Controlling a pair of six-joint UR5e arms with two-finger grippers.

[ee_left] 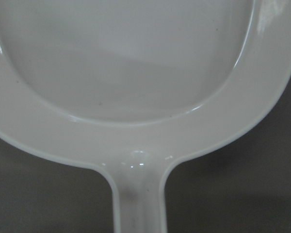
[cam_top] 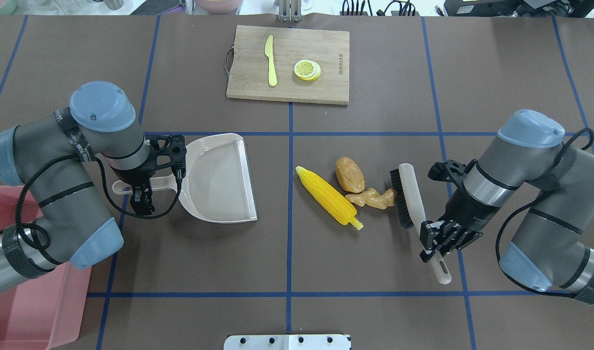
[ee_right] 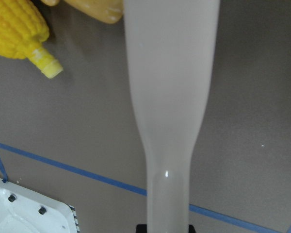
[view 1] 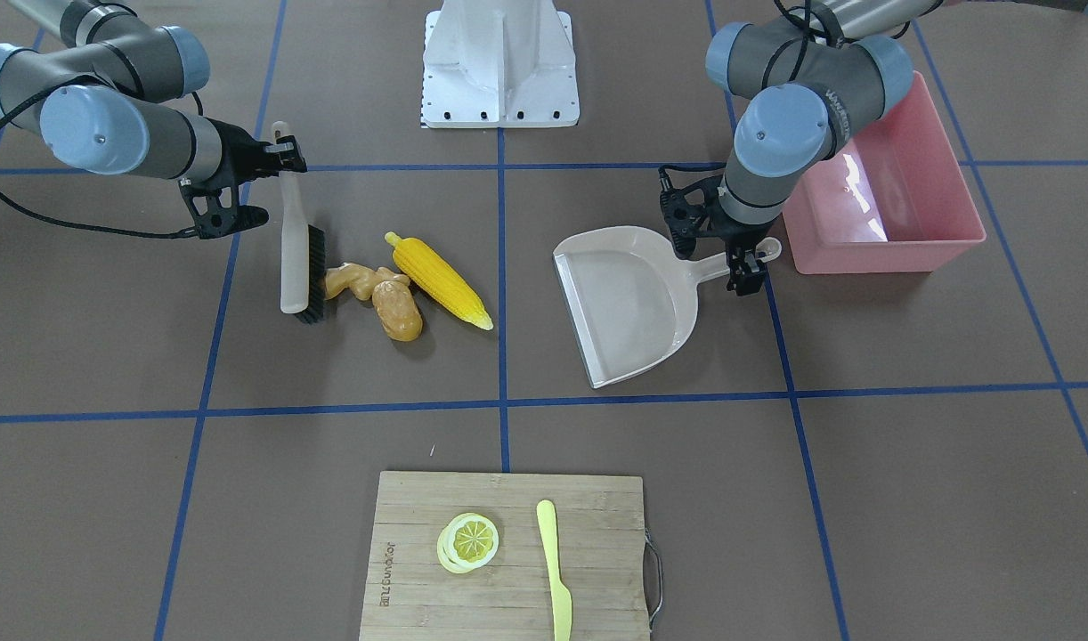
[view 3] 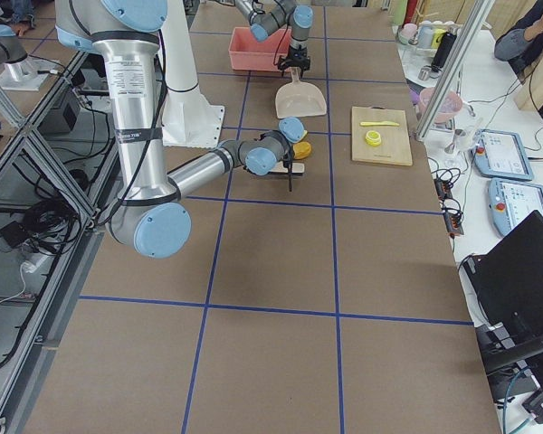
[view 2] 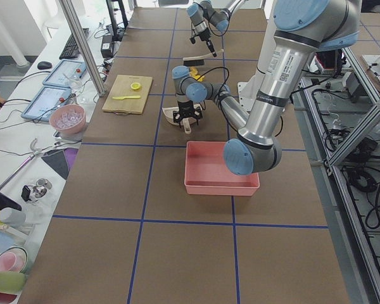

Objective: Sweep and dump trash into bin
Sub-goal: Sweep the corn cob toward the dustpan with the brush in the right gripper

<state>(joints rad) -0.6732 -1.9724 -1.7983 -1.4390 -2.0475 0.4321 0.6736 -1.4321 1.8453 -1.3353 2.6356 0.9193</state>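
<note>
The trash lies together at mid-table: a yellow corn cob (view 1: 439, 280) (cam_top: 328, 196), a tan ginger root (view 1: 353, 280) (cam_top: 372, 198) and a brown potato (view 1: 398, 310) (cam_top: 350, 174). My right gripper (view 1: 281, 156) (cam_top: 435, 240) is shut on the handle of a beige brush (view 1: 293, 240) (cam_top: 413, 197), whose bristles touch the ginger. My left gripper (view 1: 747, 267) (cam_top: 141, 197) is open above the handle of the beige dustpan (view 1: 629, 298) (cam_top: 219, 177), which rests flat with its mouth toward the trash. The pink bin (view 1: 882, 254) (cam_top: 34, 311) stands behind my left arm.
A wooden cutting board (view 1: 597, 552) (cam_top: 243, 73) at the table's far edge carries a lemon slice (view 1: 468, 540) and a yellow knife (view 1: 555, 570). The white robot base (view 1: 499, 62) sits at the near edge. Blue tape lines cross the brown table.
</note>
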